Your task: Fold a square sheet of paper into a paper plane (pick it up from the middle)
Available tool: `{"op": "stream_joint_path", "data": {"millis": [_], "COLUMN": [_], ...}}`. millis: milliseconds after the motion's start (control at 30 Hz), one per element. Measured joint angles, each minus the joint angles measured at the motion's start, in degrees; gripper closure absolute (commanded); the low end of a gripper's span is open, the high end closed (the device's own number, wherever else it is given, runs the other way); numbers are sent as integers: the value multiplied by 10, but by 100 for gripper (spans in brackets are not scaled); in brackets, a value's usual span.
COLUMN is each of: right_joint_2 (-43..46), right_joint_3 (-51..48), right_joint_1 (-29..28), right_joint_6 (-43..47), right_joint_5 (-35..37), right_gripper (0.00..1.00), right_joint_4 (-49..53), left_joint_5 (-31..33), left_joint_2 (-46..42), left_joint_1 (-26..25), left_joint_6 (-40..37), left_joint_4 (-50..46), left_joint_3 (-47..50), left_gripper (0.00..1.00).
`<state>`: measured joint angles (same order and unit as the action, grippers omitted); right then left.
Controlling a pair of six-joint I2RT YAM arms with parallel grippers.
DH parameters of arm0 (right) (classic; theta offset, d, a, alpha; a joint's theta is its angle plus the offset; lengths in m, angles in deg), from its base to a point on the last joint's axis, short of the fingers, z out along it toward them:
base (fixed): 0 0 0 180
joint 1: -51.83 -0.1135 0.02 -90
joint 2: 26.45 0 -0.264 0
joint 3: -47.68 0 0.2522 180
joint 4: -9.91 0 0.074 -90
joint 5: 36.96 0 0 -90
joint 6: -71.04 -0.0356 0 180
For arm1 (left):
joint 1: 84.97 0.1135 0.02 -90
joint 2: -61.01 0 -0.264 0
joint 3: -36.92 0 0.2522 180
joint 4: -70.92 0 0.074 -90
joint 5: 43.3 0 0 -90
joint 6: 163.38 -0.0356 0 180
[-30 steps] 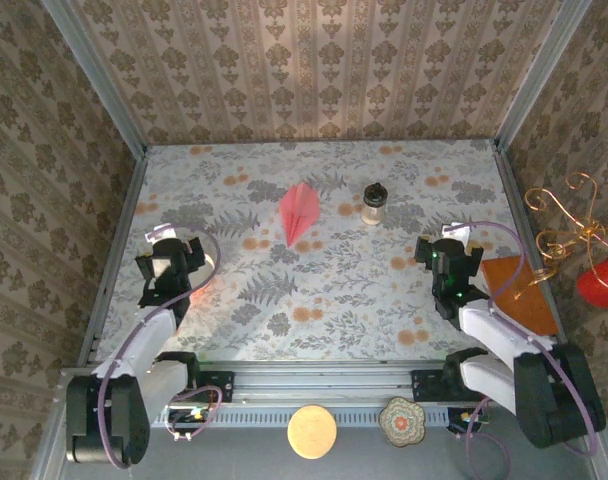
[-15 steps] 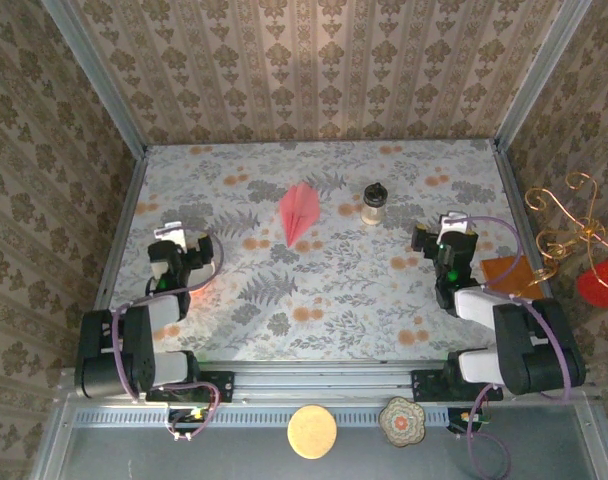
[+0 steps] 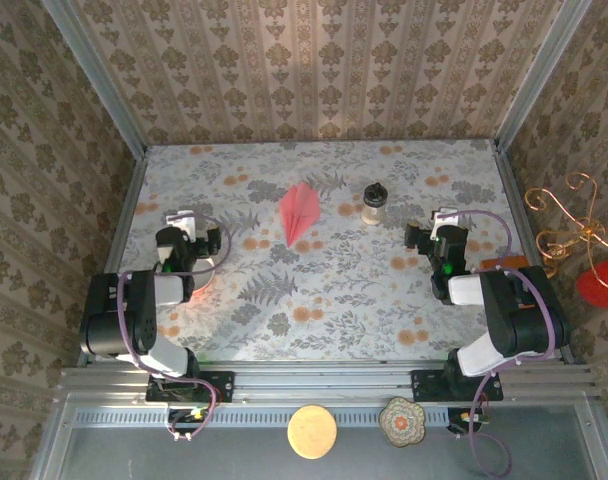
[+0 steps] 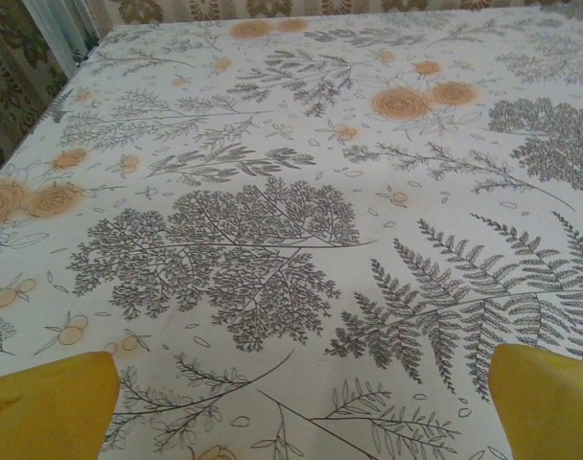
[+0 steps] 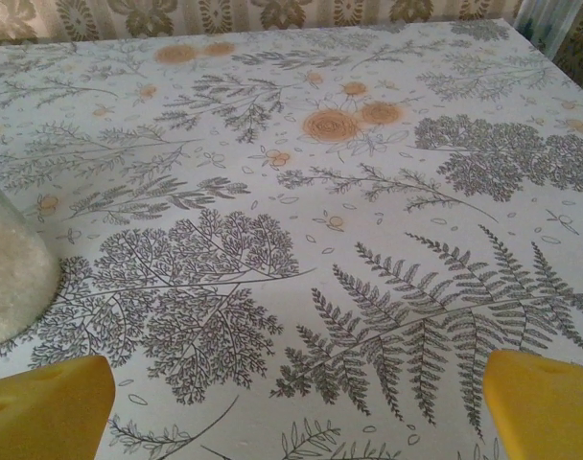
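Parking well, we judged, meant drawing both arms near without brushing the paper plane [image 3: 298, 212] or the jar [image 3: 373, 204]. Left fingers [image 4: 42, 402] and right fingers [image 5: 42, 407] stood wide open, empty.

Black arms [image 3: 114, 325] (purple cables [image 3: 484, 216]), yellow fingertips [image 4: 42, 407].

A small jar [image 3: 374, 204] with a dark lid stands upright toward the back of the flowered table [image 3: 324, 290]. The right wrist view shows white grains inside it. In front of the table's near rail, a tan disc [image 3: 311, 431] and a patterned disc [image 3: 401, 421] lie near each other.
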<state>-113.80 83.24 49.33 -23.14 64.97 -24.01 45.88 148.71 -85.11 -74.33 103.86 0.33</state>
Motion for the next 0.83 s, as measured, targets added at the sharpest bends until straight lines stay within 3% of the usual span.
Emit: {"op": "stream_joint_path", "data": {"millis": [300, 833], "right_joint_2": [0, 0], "right_joint_3": [0, 0], "right_joint_1": [0, 0], "right_joint_6": [0, 0], "right_joint_5": [-2, -2], "right_gripper": [0, 0], "right_joint_4": [-1, -1], "left_joint_5": [35, 28], "left_joint_2": [6, 6], "left_joint_1": [-14, -12], "left_joint_6": [-10, -14], "left_joint_4": [22, 28], "left_joint_3": [0, 0], "left_gripper": [0, 0]}}
